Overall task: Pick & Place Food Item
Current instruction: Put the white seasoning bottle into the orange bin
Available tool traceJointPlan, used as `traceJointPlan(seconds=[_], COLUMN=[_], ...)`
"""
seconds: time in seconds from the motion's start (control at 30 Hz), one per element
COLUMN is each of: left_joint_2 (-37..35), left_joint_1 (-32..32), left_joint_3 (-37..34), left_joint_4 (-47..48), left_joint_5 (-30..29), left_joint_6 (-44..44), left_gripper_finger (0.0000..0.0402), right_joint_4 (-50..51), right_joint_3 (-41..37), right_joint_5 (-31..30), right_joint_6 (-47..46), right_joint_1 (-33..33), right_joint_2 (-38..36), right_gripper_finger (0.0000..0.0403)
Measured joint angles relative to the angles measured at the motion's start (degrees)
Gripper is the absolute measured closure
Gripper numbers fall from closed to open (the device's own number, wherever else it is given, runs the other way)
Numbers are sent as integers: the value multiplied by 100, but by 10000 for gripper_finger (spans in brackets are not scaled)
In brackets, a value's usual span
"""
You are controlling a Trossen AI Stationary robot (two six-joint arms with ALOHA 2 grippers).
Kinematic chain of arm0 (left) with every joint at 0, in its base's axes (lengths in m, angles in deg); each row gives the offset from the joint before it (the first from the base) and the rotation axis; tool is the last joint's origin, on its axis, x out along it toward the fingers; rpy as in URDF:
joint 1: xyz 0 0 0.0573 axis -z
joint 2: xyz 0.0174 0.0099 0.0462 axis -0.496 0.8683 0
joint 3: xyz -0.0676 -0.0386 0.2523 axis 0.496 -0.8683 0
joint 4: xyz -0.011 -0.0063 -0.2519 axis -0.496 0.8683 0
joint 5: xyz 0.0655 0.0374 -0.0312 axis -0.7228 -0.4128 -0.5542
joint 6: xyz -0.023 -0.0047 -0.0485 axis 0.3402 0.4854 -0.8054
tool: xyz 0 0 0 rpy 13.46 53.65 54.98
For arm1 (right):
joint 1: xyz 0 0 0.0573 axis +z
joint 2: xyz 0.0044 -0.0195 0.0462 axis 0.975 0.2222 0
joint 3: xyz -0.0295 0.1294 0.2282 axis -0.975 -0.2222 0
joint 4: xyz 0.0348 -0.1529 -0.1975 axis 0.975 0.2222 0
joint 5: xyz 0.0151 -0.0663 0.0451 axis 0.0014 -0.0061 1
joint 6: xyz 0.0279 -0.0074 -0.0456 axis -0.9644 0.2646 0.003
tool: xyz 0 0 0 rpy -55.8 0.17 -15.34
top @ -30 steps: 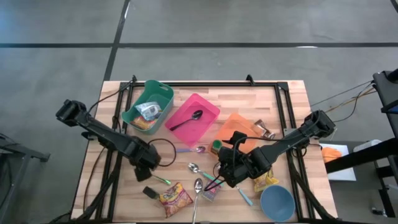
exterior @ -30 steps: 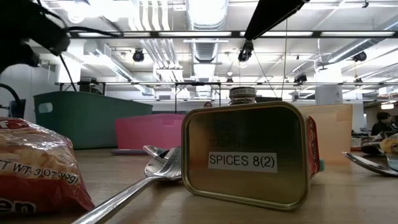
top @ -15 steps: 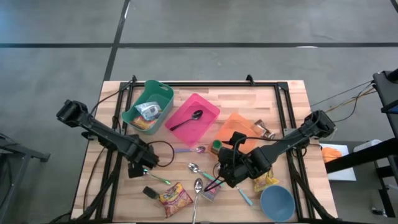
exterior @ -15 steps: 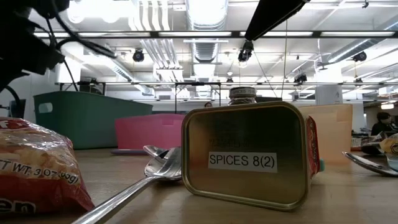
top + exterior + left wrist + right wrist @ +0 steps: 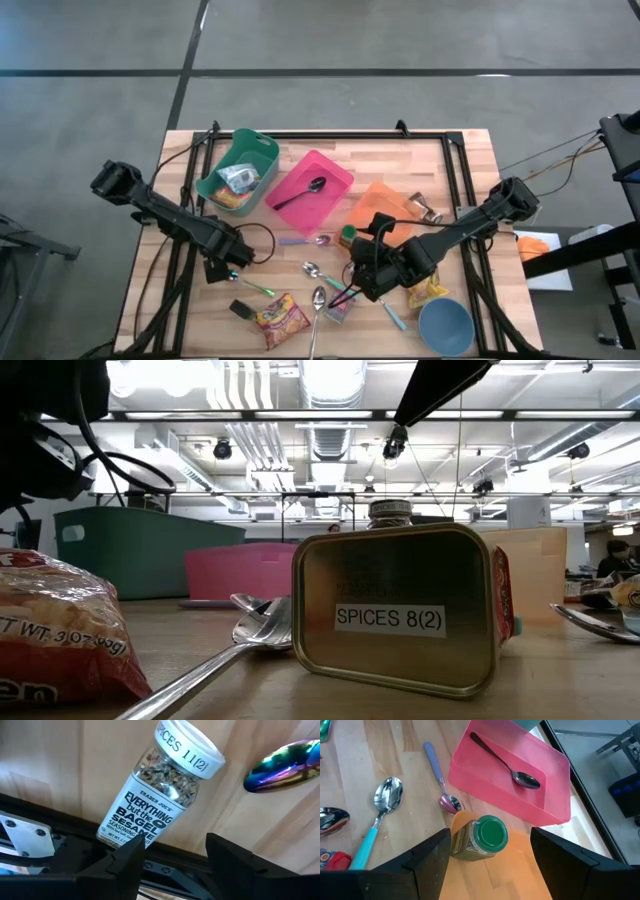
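Observation:
A spice jar (image 5: 160, 790) with a white lid and an "Everything but the Bagel" label lies on its side on the wood at the table's left, its base over the black rail. My left gripper (image 5: 218, 270) hangs open just above it, pointing steeply down, and its fingers (image 5: 125, 862) stand past the jar's base end without plainly touching it. In the high view the gripper hides most of the jar. My right gripper (image 5: 360, 280) waits open above the table's middle, over a green-lidded jar (image 5: 487, 837) that stands at the orange tray's edge.
A green bin (image 5: 238, 170) with packets, a pink tray (image 5: 310, 190) holding a spoon and an orange tray (image 5: 385, 205) stand along the far side. A snack bag (image 5: 280, 315), a spice tin (image 5: 400, 620), several spoons, a yellow bag (image 5: 428, 292) and a blue bowl (image 5: 445, 325) lie near.
My left gripper has sunk toward the lying spice jar and drifted a little toward the table's left edge, rolling slightly. Its fingers have stayed open.

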Motion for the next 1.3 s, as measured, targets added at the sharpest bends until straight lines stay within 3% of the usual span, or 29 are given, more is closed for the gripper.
traceJointPlan(seconds=[0.2, 0.37, 0.63, 0.87, 1.0, 1.3], left_joint_2=[0, 0, -2, -2, -2, -7], left_joint_1=[-20, -20, -20, -20, -19, -20], left_joint_3=[0, 0, 0, 0, -28, -24], left_joint_4=[-186, -373, -399, -302, -537, -588], left_joint_5=[195, 403, -422, -428, -61, 80], left_joint_6=[22, 630, 635, 580, 691, 555], left_gripper_finger=[149, 122, 118, 114, 102, 96], right_joint_4=[-9, -14, -18, -31, -47, -82], right_joint_3=[0, 0, 0, 0, 0, 0], right_joint_5=[0, 0, 0, 2, 100, 151], right_joint_6=[1, 1, 1, 1, -1, -1], right_joint_1=[2, 1, 0, 2, 2, 7], right_joint_2=[2, 2, 2, 4, 4, 7], right_gripper_finger=[131, 131, 131, 131, 131, 131])
